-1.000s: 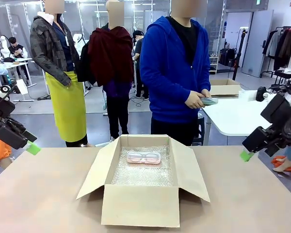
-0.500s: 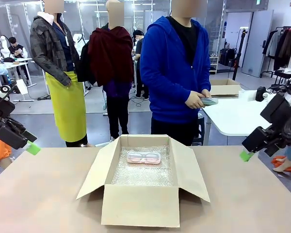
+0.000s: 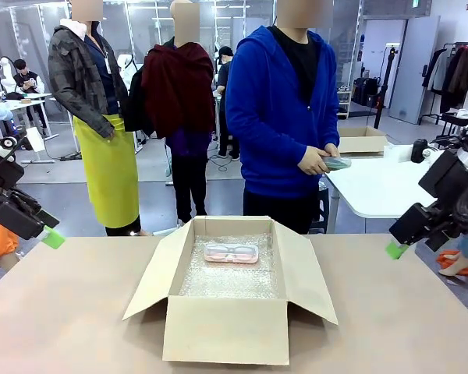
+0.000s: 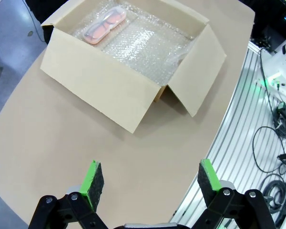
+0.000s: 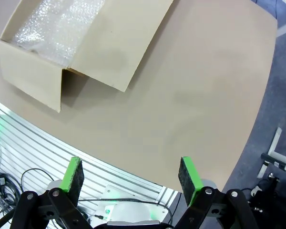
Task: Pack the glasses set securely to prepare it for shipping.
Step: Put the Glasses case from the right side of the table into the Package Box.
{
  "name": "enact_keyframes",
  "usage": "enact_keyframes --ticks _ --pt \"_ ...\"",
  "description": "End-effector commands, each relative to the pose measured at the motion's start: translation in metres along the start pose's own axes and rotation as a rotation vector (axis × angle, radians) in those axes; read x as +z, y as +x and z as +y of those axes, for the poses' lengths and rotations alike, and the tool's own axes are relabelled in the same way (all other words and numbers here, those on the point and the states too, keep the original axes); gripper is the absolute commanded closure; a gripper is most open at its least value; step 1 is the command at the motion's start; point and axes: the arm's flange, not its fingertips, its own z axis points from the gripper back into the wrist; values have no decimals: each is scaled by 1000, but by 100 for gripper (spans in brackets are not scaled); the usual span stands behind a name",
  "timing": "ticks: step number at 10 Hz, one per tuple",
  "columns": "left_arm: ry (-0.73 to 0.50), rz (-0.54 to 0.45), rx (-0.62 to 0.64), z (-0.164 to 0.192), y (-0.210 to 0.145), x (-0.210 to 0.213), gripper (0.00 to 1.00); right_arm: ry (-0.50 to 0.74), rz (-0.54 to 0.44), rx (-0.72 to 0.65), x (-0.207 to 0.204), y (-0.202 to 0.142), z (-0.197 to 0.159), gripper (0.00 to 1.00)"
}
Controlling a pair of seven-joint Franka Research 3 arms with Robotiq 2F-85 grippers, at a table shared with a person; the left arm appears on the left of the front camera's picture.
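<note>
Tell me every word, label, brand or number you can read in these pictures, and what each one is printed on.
No text can be read anywhere in these pictures.
Cardboard box: plain brown walls and flaps, no print showing.
Pink glasses case: no label visible.
Green case, held by the person: too small to tell.
Small dark sign high at the back of the room: too small and blurred to read.

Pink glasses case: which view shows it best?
The front view: the pink glasses case lies centred on the bubble wrap at the far end of the cardboard box, eyeglasses visible inside. The left wrist view shows it from above, slanted, near the picture's top edge. The right wrist view catches a bubble-wrapped box corner, away from the case.
</note>
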Motion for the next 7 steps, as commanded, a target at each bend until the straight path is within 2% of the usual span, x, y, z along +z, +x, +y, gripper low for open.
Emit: enact_keyframes --ticks 1,7 --pt "-20 -21 -21 1 -1 1 0 -17 -7 6 0 2 1 0" --pt "-20 -21 -21 1 -1 1 0 -17 -7 6 0 2 1 0"
